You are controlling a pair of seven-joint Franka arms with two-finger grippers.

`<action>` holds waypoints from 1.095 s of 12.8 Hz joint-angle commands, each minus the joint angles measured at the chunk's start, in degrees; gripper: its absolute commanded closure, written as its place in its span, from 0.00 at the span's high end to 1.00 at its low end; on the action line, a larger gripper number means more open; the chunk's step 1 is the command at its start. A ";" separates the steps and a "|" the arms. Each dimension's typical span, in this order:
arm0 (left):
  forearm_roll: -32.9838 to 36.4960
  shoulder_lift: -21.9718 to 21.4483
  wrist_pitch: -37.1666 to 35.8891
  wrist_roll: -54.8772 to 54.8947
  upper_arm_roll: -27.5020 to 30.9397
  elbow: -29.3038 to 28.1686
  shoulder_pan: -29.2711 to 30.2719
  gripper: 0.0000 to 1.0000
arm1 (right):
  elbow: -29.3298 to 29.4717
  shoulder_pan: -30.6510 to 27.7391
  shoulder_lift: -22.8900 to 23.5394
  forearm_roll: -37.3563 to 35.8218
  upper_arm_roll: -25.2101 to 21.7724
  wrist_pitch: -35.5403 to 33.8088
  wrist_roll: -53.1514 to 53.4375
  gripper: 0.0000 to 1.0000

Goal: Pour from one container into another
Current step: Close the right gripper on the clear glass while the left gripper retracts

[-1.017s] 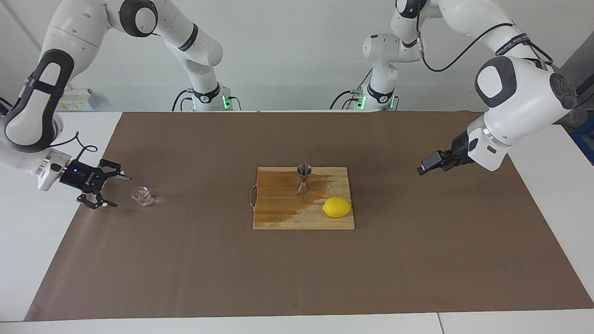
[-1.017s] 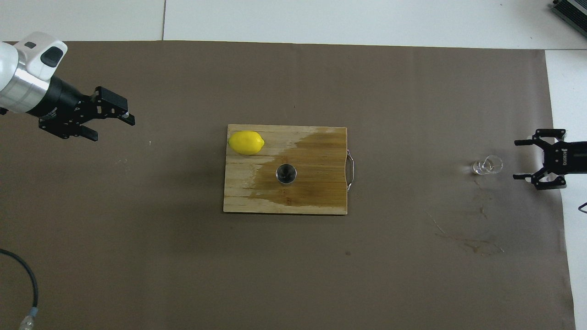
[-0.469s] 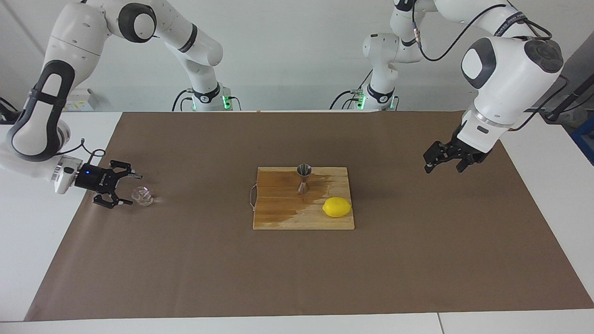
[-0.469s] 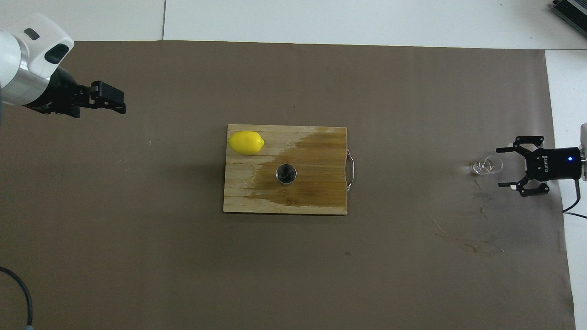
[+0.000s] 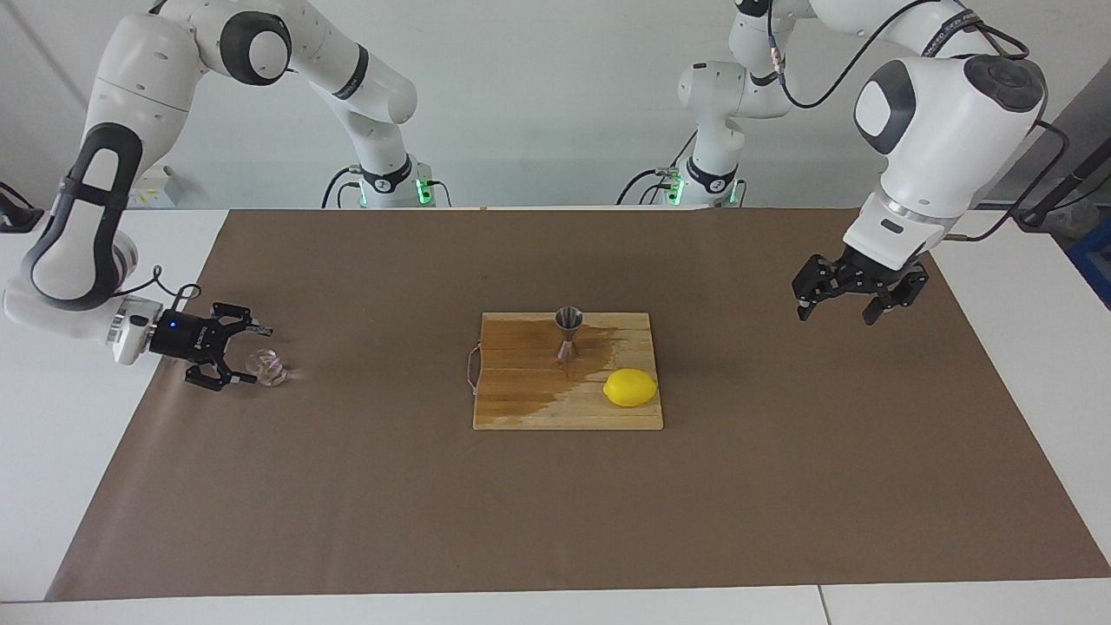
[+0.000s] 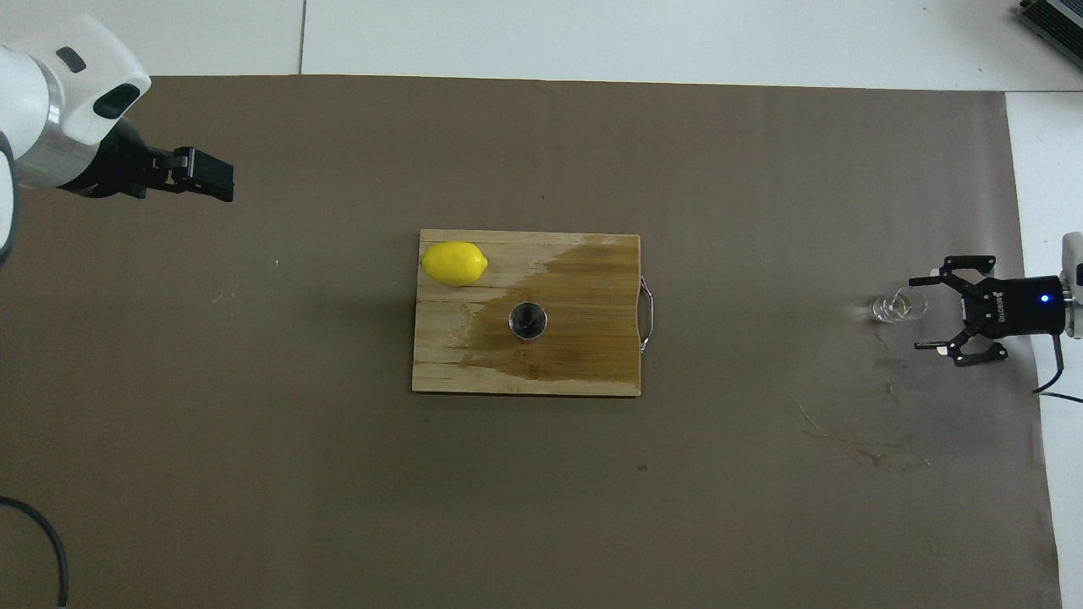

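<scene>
The small clear glass cup stands on the brown mat at the right arm's end of the table; it also shows in the overhead view. My right gripper is open and low, level with the cup, its fingertips just reaching either side of it without closing; it also shows in the overhead view. The steel jigger stands upright on the wooden cutting board, mouth up in the overhead view. My left gripper is open and empty, raised over the mat at the left arm's end.
A yellow lemon lies on the board's corner, farther from the robots than the jigger. Much of the board is dark and wet. Stains mark the mat near the right gripper.
My right gripper has moved in toward the glass cup until its open fingers flank it. My left arm has turned its wrist, so the gripper now points down over the mat.
</scene>
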 commanded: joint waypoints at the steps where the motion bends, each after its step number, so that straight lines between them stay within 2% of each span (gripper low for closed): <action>1: 1.21 -6.67 -1.61 0.92 0.01 -5.62 0.31 1.00 | 0.68 -0.93 1.24 0.66 0.46 -0.73 -1.63 1.00; 5: 1.21 -7.12 -10.48 1.00 0.02 -4.40 3.47 1.00 | 1.82 -0.93 2.20 1.53 0.55 -0.73 -1.46 1.00; 7: 1.21 -7.13 -16.01 0.83 -0.07 -1.86 4.44 1.00 | 1.82 -0.93 2.20 1.62 0.55 -0.73 -1.37 1.00; 12: 1.21 -7.39 -23.94 0.22 -0.95 2.47 5.77 1.00 | 1.82 -0.84 2.20 1.62 0.55 -0.56 -1.19 0.57; 13: 1.21 -8.00 -23.34 0.13 -1.13 2.03 5.33 1.00 | 1.82 -0.84 2.12 1.54 0.55 -0.38 -1.11 0.48; 14: 1.30 -9.57 -21.59 -0.05 -1.21 1.42 4.54 1.00 | 1.82 -0.76 2.12 1.62 0.64 -0.30 -0.93 0.43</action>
